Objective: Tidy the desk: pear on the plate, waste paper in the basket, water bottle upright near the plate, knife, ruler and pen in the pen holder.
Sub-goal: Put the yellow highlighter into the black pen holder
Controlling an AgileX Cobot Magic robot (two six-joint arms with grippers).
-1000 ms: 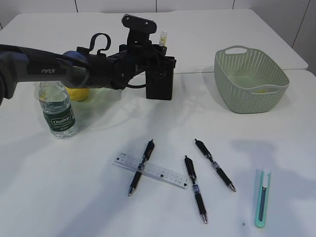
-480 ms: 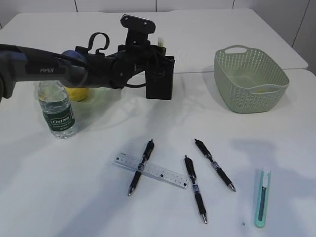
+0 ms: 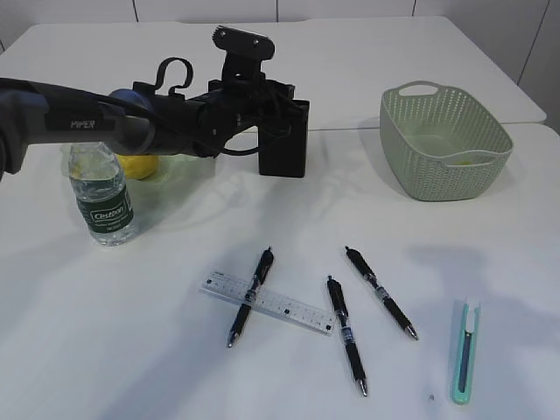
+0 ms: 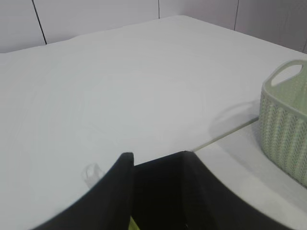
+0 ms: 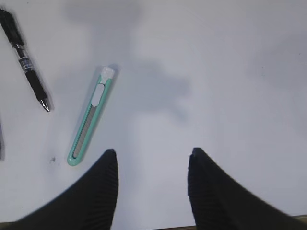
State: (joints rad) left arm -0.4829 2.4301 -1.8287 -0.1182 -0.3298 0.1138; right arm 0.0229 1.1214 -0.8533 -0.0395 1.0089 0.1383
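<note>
We see the left pincer (image 3: pixel 278 87) at the upper centre of the exterior frame, directly over the black rectangular pen holder (image 3: pixel 284 140). In the left wrist view its two dark fingers (image 4: pixel 120 187) stand a little apart with a sliver of yellow-green between them at the bottom edge; we cannot tell whether they grip that sliver or have let it go. The right pincer (image 5: pixel 151 165) is absent from the exterior frame; its wrist view shows the jaws spread fairly wide and empty above bare tabletop.

What we judge to matter next is the mint-green utility knife (image 5: pixel 91 116). It lies just up and left of the right pincer, long axis running near-vertical in that frame with a slight lean, roughly in line with the jaws. The right arm is clearly the nearer one.

A black pen (image 5: pixel 25 60) lies to the knife's left, apart from it; the white table (image 3: pixel 175 367) around the knife is open. The clear plastic ruler (image 3: pixel 267 302) lies under another black pen (image 3: pixel 249 296) at lower centre of the exterior frame.
</note>
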